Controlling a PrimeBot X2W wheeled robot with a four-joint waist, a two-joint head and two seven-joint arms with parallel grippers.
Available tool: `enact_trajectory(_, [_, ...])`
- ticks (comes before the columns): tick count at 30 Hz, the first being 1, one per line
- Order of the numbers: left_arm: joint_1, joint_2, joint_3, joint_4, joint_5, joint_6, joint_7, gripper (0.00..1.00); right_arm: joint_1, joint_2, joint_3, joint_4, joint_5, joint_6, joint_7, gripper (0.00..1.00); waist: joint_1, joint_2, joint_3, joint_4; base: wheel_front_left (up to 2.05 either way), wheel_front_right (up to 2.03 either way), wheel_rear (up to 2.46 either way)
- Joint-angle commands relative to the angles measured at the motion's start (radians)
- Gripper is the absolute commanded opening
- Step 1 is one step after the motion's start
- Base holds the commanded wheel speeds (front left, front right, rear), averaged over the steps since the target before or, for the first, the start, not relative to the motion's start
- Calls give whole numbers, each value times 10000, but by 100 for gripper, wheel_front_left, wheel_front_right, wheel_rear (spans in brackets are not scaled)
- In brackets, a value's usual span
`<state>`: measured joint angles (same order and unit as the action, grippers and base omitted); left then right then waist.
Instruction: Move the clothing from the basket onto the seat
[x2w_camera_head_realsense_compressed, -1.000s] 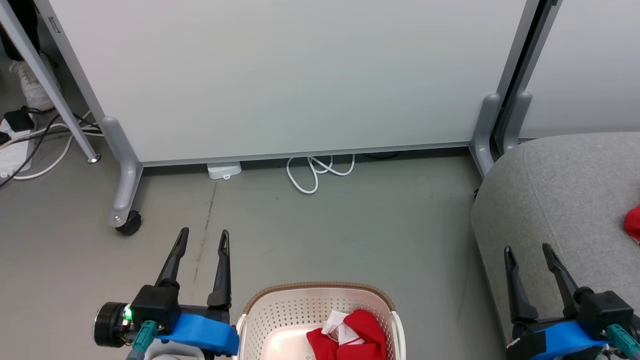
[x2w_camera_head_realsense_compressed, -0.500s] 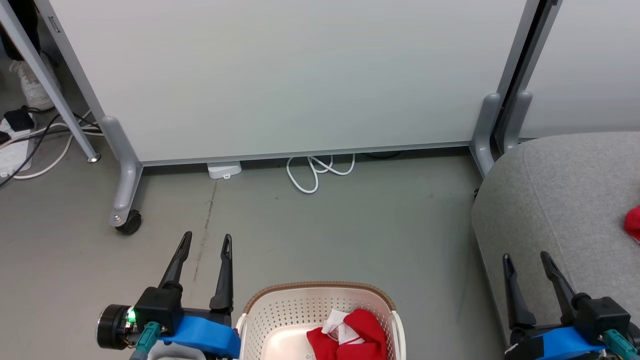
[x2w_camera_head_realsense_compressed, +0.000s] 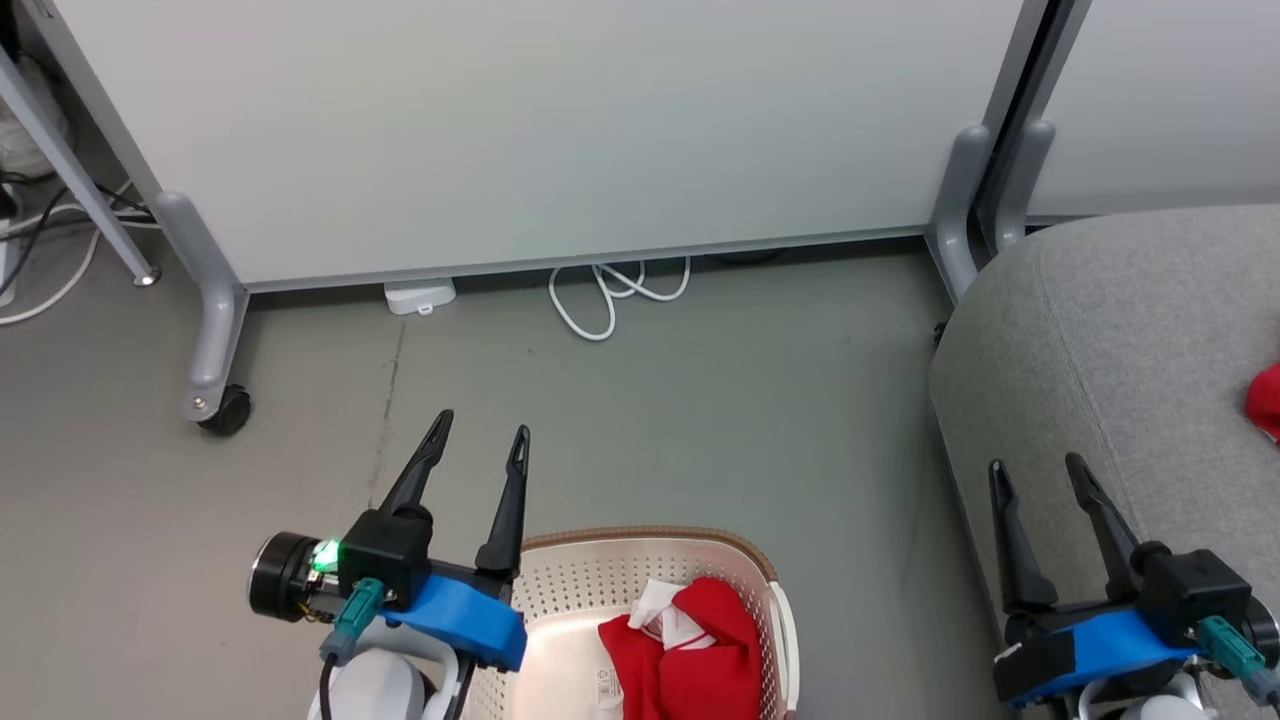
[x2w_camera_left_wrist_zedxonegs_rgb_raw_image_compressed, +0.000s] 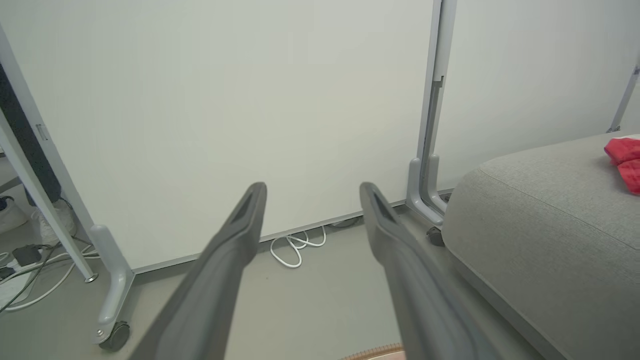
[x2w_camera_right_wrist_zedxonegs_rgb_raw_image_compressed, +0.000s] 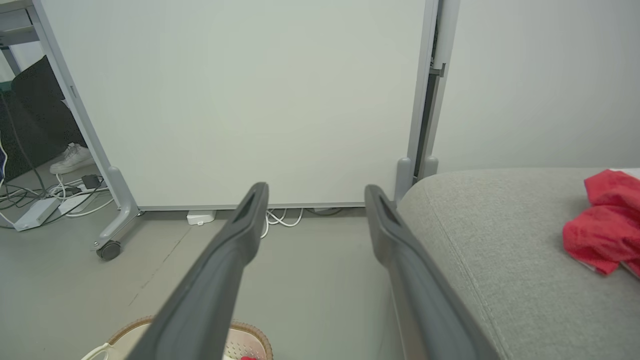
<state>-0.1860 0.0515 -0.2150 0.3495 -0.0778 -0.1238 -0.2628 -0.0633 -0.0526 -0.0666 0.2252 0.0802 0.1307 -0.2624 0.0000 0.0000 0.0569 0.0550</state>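
1. The basket (x2w_camera_head_realsense_compressed: 650, 534), cream with perforated walls and a brown rim band, sits on the grey floor (x2w_camera_head_realsense_compressed: 700, 420) at the bottom centre of the head view, partly cut off by the frame.
2. Inside the basket is a red garment (x2w_camera_head_realsense_compressed: 705, 655), crumpled against the right wall. A white fabric piece (x2w_camera_head_realsense_compressed: 655, 604) shows at its top.
3. The rest of the basket's bottom that shows is bare, apart from a small sticker (x2w_camera_head_realsense_compressed: 607, 682). Its print is too small to read.
4. A second red garment (x2w_camera_right_wrist_zedxonegs_rgb_raw_image_compressed: 602, 227) lies bunched on the seat (x2w_camera_head_realsense_compressed: 1120, 330), well apart from the basket, at the right edge of the head view.
5. The seat is grey fabric with a stitched seam and stands right of the basket with a strip of floor between them.
6. The left gripper (x2w_camera_head_realsense_compressed: 480, 424) has its fingers spread and nothing between them. It is above the basket's far left corner.
7. The right gripper (x2w_camera_head_realsense_compressed: 1034, 462) has its fingers spread and is empty, over the seat's near edge.
8. A green light (x2w_camera_head_realsense_compressed: 325, 556) glows on the left wrist.
9. Behind are a pale partition panel (x2w_camera_head_realsense_compressed: 560, 130) on a caster (x2w_camera_head_realsense_compressed: 225, 410), a looped white cable (x2w_camera_head_realsense_compressed: 605, 295) and a white box (x2w_camera_head_realsense_compressed: 420, 296).
10. No readable writing anywhere.
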Motion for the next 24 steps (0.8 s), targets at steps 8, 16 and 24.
enact_trajectory(8, [-1357, 51, -894, 1234, -58, -87, -30, 100, -898, -219, 153, -219, -33, 1, -39, 100, 0, 0, 1452, -614, 0, 0, 0])
enact_trajectory(16, [-2732, 358, -2492, 2723, -507, -65, -28, 100, -1745, -350, 266, -408, -23, 1, -39, 100, 0, 0, 2888, -1034, 0, 0, 0])
enact_trajectory(24, [-4039, 518, -3903, 4291, -1078, -65, -28, 100, -2436, -460, 320, -627, -74, 1, -39, 100, 0, 0, 4191, -1241, 0, 0, 0])
